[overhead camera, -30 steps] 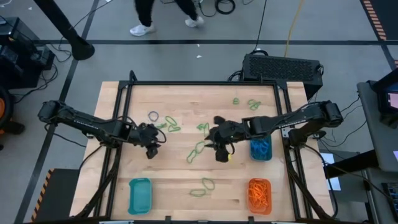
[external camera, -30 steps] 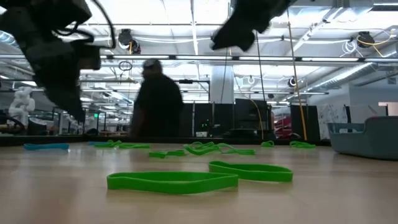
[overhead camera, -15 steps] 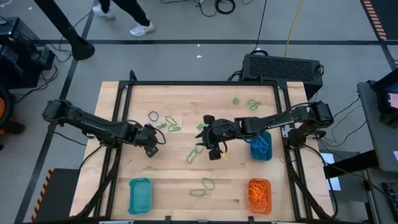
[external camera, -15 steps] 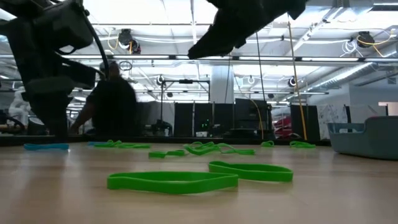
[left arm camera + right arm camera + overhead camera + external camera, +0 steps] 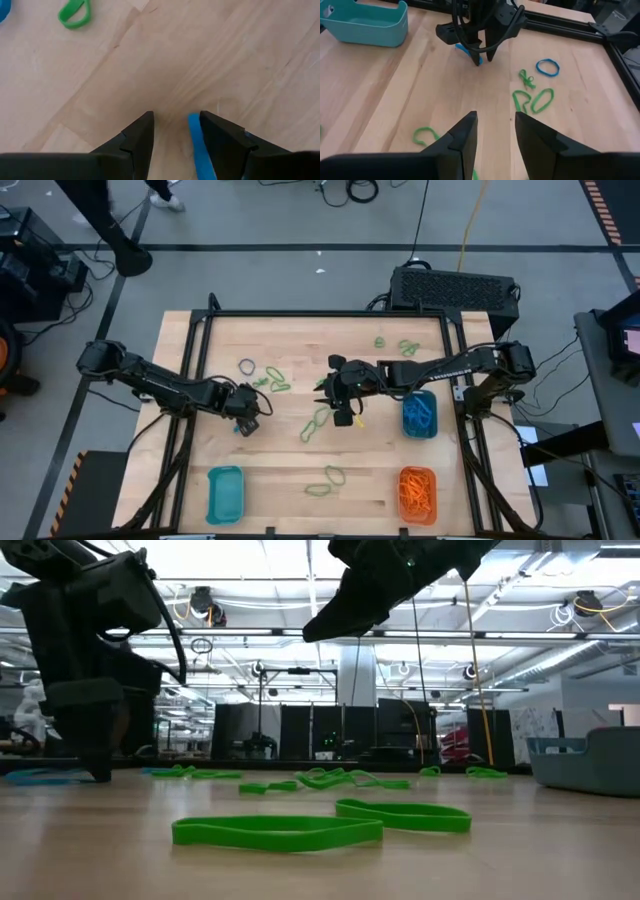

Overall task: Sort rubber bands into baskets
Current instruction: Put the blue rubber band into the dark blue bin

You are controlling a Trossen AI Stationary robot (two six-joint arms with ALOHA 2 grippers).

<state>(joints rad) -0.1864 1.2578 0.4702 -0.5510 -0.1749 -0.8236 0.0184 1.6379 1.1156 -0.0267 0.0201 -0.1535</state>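
Left tool is down on the bench, jaws parted around one end of a blue rubber band, apparently to lift it for the basket of blue bands on the right. Right tool, nearer to that basket, hovers part-open, holding nothing.

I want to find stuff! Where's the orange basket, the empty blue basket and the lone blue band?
orange basket [image 5: 434, 494]: high view, right rim.
empty blue basket [image 5: 225, 495]: high view, its floor.
blue band [image 5: 547, 67]: right wrist view, its loop.
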